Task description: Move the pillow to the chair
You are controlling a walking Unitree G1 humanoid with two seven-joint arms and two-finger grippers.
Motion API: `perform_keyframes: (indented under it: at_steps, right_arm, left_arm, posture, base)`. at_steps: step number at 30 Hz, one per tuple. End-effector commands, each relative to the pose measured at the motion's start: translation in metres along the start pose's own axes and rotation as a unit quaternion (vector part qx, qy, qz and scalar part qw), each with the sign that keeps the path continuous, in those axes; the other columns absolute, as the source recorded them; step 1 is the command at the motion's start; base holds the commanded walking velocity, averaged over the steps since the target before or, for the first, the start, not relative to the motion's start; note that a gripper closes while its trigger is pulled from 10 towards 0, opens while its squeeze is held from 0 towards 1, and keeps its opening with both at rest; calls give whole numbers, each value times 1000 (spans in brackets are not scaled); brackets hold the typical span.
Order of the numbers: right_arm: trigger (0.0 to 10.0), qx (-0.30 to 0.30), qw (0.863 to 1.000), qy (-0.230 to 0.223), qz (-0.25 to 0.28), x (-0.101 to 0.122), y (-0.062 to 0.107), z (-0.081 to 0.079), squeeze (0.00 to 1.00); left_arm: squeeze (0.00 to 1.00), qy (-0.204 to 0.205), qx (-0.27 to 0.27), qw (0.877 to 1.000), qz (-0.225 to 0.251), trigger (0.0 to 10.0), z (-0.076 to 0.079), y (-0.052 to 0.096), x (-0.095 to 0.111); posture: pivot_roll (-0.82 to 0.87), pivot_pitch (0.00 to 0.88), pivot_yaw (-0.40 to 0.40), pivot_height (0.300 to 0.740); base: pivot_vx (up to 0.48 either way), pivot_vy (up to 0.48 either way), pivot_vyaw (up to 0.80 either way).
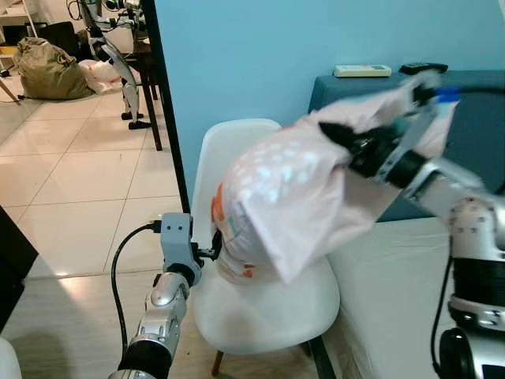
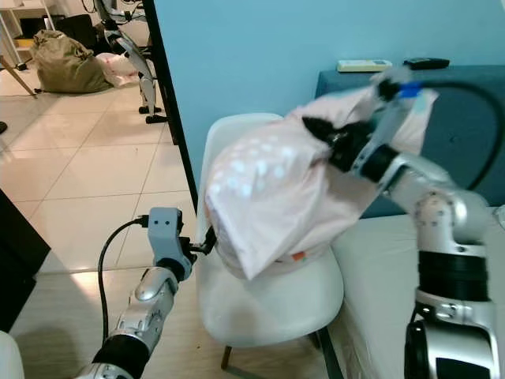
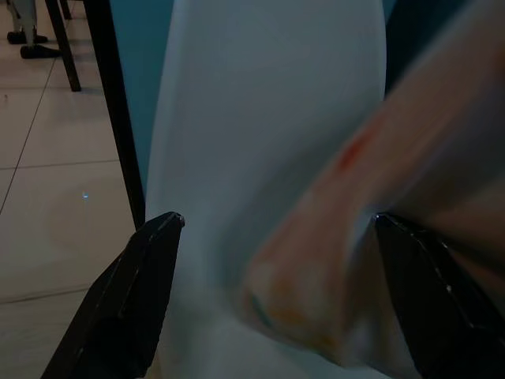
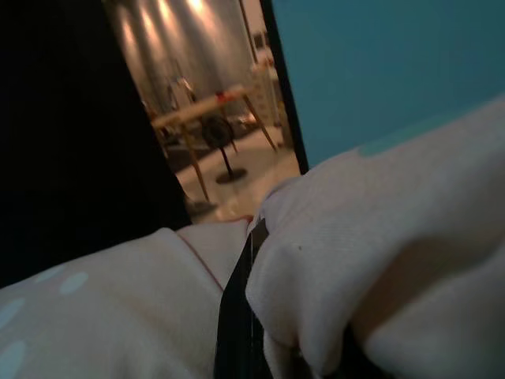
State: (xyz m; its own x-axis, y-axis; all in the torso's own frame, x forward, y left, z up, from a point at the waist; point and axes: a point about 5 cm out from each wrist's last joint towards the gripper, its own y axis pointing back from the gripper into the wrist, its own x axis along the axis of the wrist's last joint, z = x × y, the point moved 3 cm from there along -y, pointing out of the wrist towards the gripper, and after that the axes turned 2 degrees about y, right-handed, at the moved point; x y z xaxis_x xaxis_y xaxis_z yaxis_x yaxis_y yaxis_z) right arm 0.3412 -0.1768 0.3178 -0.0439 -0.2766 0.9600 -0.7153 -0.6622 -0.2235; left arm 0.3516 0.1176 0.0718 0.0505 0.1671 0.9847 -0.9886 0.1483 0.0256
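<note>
Pillow (image 1: pixel 292 201) hanging over the white chair (image 1: pixel 260 316) seat, pinched by right gripper (image 1: pixel 347 146); left gripper (image 3: pixel 276 237) spread wide beside the pillow's lower edge.

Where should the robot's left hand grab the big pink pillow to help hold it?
Probably its low end over the white chair, coming in from the robot's left. The cloth bulges there, right beside the open left gripper. The right gripper already pinches the top.
</note>
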Motion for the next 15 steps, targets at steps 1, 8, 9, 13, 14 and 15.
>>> perform_keyframes:
  at_steps: [1, 8, 9, 13, 14, 15]
  right_arm:
    - [10000, 41, 998, 21, 47, 30, 1, -17, 0]
    - [10000, 26, 998, -4, 65, 50, 2, -20, 0]
    - [10000, 22, 998, -11, 64, 51, 3, -20, 0]
    - [10000, 3, 998, -32, 56, 48, 0, -14, 0]
    - [10000, -12, 998, -43, 49, 42, -1, -8, 0]
    - [10000, -25, 998, -51, 41, 37, -2, -4, 0]
  left_arm:
    - [0, -3, -3, 1000, -4, 10000, 1, 0, 0]
    - [0, -1, -3, 1000, -6, 10000, 2, 1, -2]
    - [0, -1, -3, 1000, -6, 10000, 2, 0, -2]
    - [0, -1, -2, 1000, -6, 10000, 2, 1, -2]
    - [0, -1, -2, 1000, -6, 10000, 2, 1, -2]
    - [0, -1, -2, 1000, -6, 10000, 2, 1, -2]
  posture:
    - [-53, 0, 17, 740]
    - [-53, 0, 14, 740]
    - [-53, 0, 14, 740]
    - [-52, 0, 13, 740]
    - [-52, 0, 16, 740]
    - [-52, 0, 15, 740]
  base:
    - [0, 0, 0]
    - [0, 0, 0]
    - [0, 0, 0]
    - [0, 0, 0]
    - [0, 0, 0]
    - [0, 0, 0]
